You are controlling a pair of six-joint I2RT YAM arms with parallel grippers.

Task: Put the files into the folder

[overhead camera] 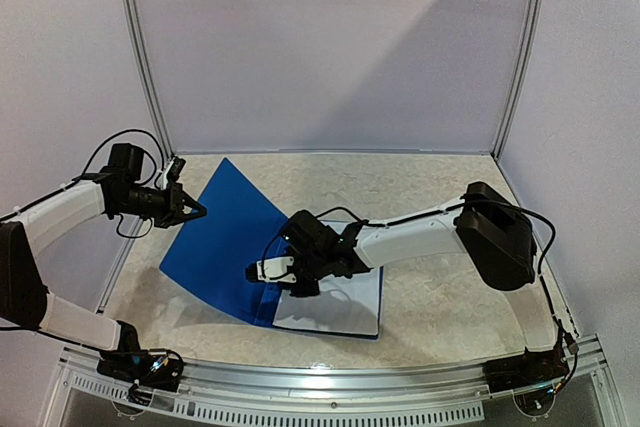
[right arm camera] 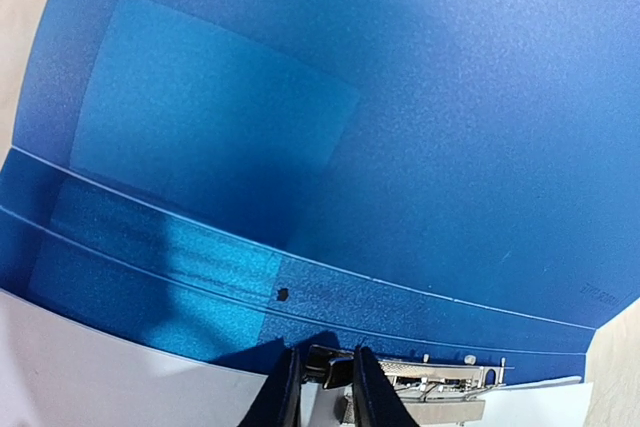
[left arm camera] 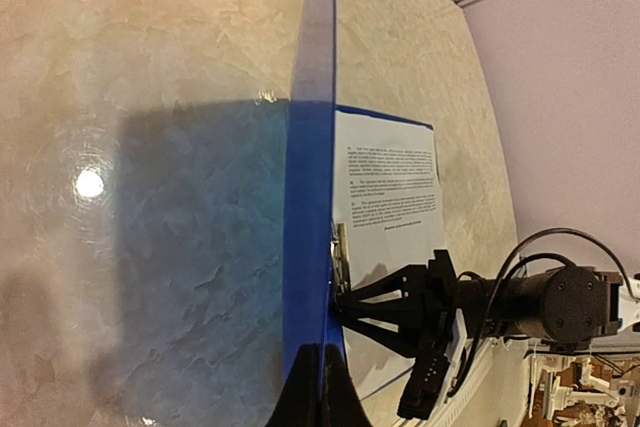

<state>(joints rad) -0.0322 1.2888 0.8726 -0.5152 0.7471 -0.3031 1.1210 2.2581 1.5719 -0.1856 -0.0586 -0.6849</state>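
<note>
The left end effector point(overhead camera: 192, 209) is clamped on the folder point(overhead camera: 225, 237) cover, holding it raised to expose the spine. The files point(overhead camera: 345, 302) lie on the back leaf, toward the bench point(overhead camera: 420, 187) near edge. The right end effector point(right arm camera: 320, 387) sits at the metal clip point(right arm camera: 440, 382); its grip state cannot be determined.

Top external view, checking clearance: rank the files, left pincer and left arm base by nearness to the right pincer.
1. files, directly underneath.
2. left pincer, back left, gripping the folder.
3. left arm base, near-left corner.
</note>
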